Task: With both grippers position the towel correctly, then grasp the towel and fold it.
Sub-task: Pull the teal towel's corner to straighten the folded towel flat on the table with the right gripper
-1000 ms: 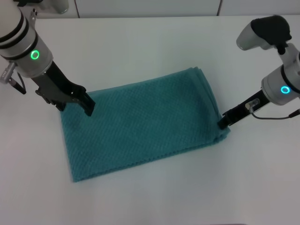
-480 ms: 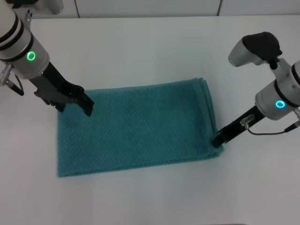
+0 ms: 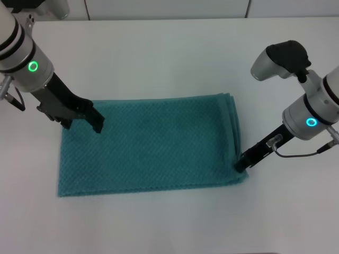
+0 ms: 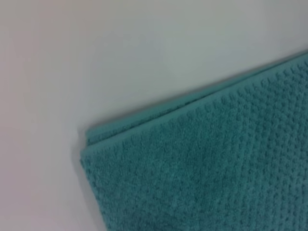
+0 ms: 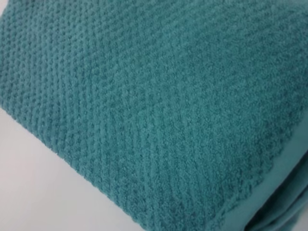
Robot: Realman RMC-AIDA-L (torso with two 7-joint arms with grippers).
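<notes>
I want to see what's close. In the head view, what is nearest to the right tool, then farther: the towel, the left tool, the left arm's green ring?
1. Towel: its right edge meets the right tool.
2. Left tool: across the towel, at its far left corner.
3. Green ring: farther up the left arm, far left.

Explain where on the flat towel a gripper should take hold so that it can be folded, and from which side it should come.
Best bet is a corner of the towel, approached from the short ends. It lies flat in stacked layers, so only the edges give the fingers something to pinch. The left gripper sits at the far left corner, the right gripper at the right edge near the front corner, where the layered edges show.
</notes>
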